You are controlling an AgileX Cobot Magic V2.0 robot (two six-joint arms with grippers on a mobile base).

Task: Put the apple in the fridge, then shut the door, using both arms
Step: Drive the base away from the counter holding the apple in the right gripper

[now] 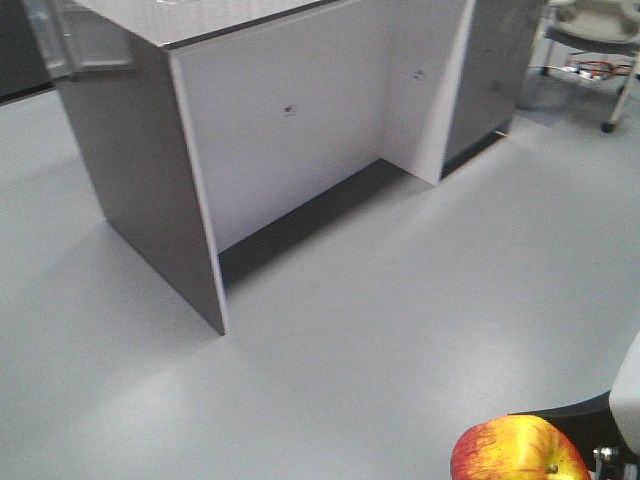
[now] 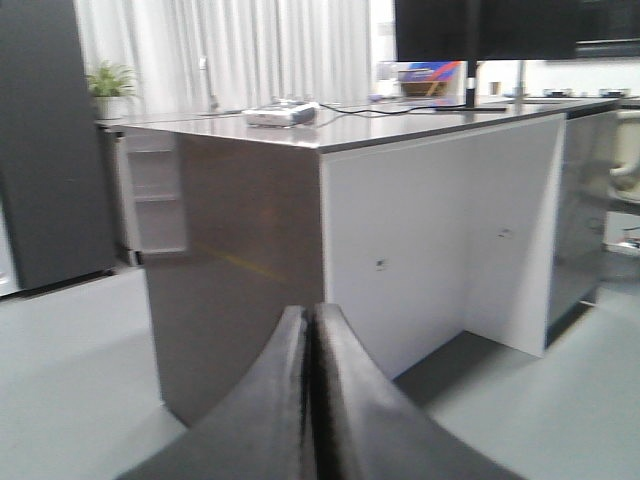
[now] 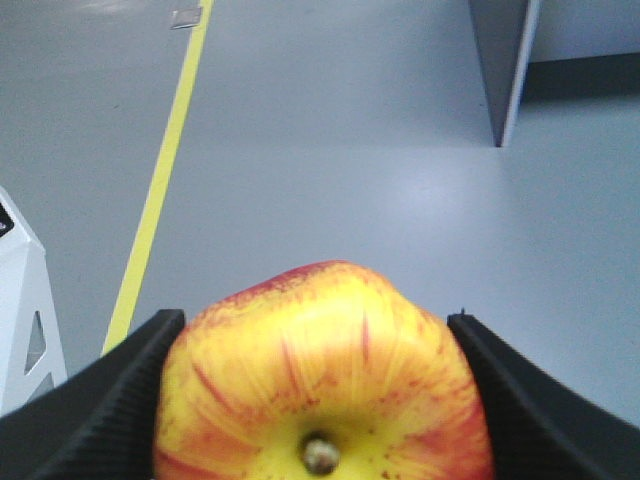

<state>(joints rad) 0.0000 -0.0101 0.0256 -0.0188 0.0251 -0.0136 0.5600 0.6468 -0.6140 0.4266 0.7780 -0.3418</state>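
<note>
**Exterior front view:** The apple (image 1: 518, 452) is showing in the bottom right corner, with its lower part running off the frame. A black piece of the right gripper (image 1: 585, 425) is peeking out just beside it, too little of it to read any grip here. Far ahead, the counter (image 1: 280, 130) is filling the upper picture, its top cut off.

**Left wrist view:** The left gripper (image 2: 308, 318) is pointing at the counter's grey end panel, and its two fingers (image 2: 265, 400) are pressing flat against each other with nothing between them. Well beyond the fingertips and to their left, the fridge (image 2: 40, 140) is standing as a tall dark slab, half lost at the edge. Next to it a white shelved panel (image 2: 150, 195) is showing (door liner or reflection, I cannot tell which). A potted plant (image 2: 110, 82) is blurring into the curtains behind.

**Right wrist view:** The right gripper (image 3: 315, 322) is clamping the apple between its ribbed fingers (image 3: 100, 400), one finger touching each flank. The stem dimple is facing the camera and the fruit's base is cropped. Past the fingertips, a yellow floor line (image 3: 165, 170) is running away on bare grey floor.
</note>
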